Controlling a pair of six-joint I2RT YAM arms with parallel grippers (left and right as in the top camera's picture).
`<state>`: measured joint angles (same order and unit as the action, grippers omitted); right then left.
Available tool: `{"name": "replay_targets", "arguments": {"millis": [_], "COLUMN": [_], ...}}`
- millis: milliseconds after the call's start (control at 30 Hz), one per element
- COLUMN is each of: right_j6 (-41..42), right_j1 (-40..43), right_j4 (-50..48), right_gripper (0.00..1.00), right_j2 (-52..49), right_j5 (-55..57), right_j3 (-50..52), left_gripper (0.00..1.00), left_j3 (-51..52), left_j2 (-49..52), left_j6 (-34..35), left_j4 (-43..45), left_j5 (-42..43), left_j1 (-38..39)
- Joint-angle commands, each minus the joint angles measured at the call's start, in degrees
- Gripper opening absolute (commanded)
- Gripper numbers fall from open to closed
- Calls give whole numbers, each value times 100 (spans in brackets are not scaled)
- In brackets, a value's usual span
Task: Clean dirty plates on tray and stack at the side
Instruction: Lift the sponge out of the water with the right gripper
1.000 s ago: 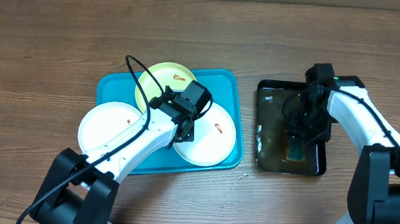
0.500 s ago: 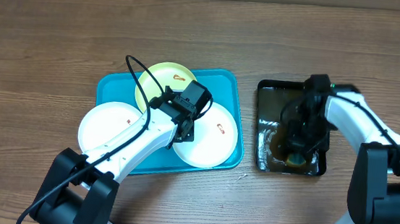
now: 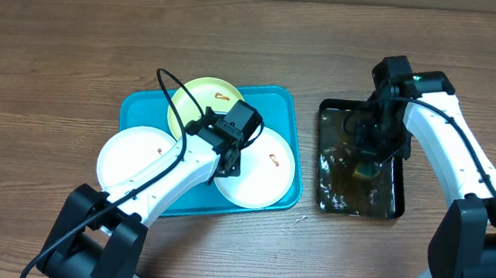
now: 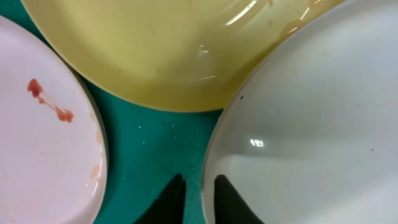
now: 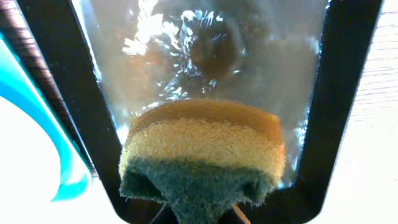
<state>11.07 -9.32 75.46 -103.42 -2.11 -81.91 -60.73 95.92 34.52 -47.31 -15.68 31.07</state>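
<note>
3 plates (image 3: 199,99) are set on the tray (image 3: 140,112) at the left; the white plate (image 3: 263,172) has its rim straddled by the left gripper (image 4: 196,202), barely parted, hold not clear. To their right, a sponge (image 5: 202,155) is pinched by the right gripper (image 3: 368,158) over the black tray (image 3: 333,200)

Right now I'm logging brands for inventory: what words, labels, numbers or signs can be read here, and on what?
None: no readable text in any view.
The yellow-green plate, the two white plates, the turquoise tray, the black tray and the sponge are unprinted.
The brown-red marks on the plates are smears, not writing.
</note>
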Motion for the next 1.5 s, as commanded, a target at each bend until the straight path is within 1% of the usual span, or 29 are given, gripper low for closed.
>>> {"name": "replay_targets", "arguments": {"millis": [0,67,133,567,633,733,900,967,1133,1267,1467], "right_j6": [98,98,96,94,94,94,94,92,-98,-98,7], "right_j1": [-4,-4,-4,-4,-4,-4,-4,-4,-4,-4,-7], "right_j4": [28,33,24,-90,-114,-142,-138,-133,22,179,129], "right_gripper": [4,4,4,4,4,4,4,4,4,4,4], "right_j2": [168,168,168,166,168,168,168,168,271,511,872], "right_j5": [122,122,122,122,122,122,122,120,192,208,356], "right_j3": [-52,-52,-48,66,66,66,66,63,-81,-234,-234], "left_gripper": [22,25,26,25,22,14,12,4,4,4,4], "left_j3": [26,26,26,59,59,59,59,57,9,-160,-157], "left_j2": [72,74,74,332,387,431,431,431,428,393,256], "left_j6": [-28,-28,-28,-26,-28,-28,-28,-31,-164,-177,-177], "left_j4": [-55,-81,-109,26,90,129,127,116,46,-216,-262], "left_j5": [-48,31,162,328,326,326,328,326,330,319,269], "left_j1": [-31,-31,-31,-31,-31,-31,-31,-31,-31,-31,-31]}}
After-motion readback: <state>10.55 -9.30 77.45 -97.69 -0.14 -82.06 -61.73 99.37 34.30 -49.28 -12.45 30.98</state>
